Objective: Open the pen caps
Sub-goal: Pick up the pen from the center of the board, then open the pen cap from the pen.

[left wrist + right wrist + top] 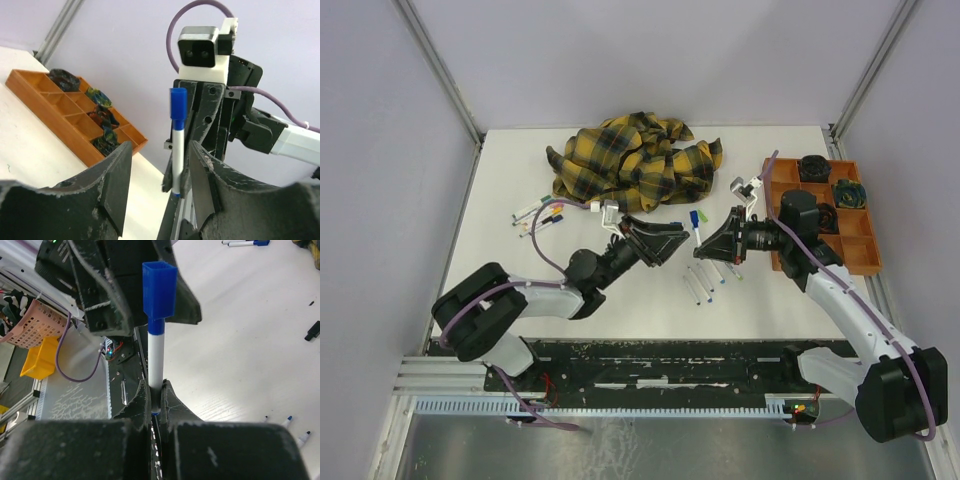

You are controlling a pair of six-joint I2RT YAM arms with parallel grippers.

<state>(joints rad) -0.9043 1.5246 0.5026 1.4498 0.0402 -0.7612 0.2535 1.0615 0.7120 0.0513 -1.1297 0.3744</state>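
The right pincer is clamped tight on the lower barrel of a white pen, held above the middle of the worktop, its blue cap still on. The left pincer stands parted, flanking the pen, seemingly without touching it.

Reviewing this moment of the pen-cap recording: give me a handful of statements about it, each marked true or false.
1. The right end effector is shut on a pen. True.
2. The blue cap is off that pen. False: it sits on the pen's upper end.
3. The left end effector is clamped on the cap. False: its jaws stand open, one on either side of the pen.
4. A plaid cloth lies beyond the arms. True.
5. The orange tray is on the robot's left. False: it is on the right.
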